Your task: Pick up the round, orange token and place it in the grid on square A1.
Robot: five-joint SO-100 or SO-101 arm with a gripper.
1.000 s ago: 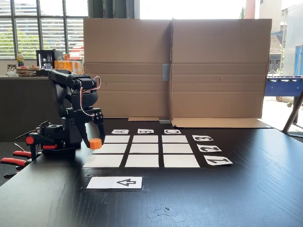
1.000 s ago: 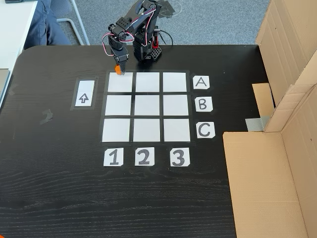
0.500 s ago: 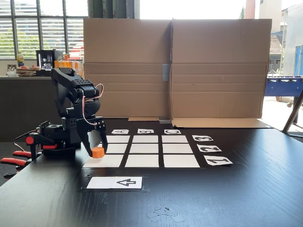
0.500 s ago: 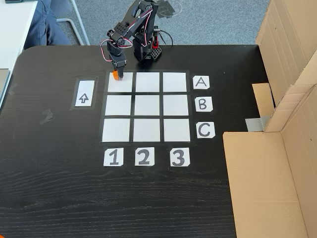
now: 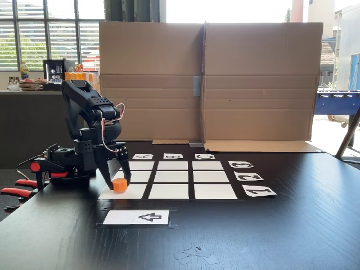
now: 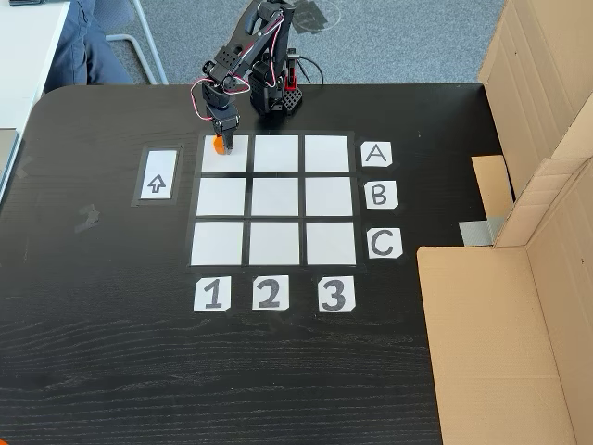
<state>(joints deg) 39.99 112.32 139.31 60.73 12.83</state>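
The orange token (image 5: 119,185) is held between the fingers of my gripper (image 5: 118,184), which is shut on it. It hangs at or just above the paper of square A1 (image 5: 125,192); contact cannot be told. In the view from above, the token (image 6: 220,146) shows as an orange spot under the gripper (image 6: 220,142), over the top-left part of square A1 (image 6: 230,159). That square is the corner cell of the grid (image 6: 274,197) in line with the "A" card (image 6: 376,154) and the "1" card (image 6: 211,294). The other cells of the grid (image 5: 175,176) are bare.
A white arrow card (image 5: 136,217) lies in front of the grid, to its left from above (image 6: 157,175). A tall cardboard wall (image 5: 205,79) stands behind the grid. Red clamps (image 5: 17,191) hold the arm's base at the table's left edge. A person's leg (image 6: 88,42) shows beyond the table.
The gripper has come down and out from the arm's base with the token, from above the grid's edge to low over square A1. It stays shut on the token.
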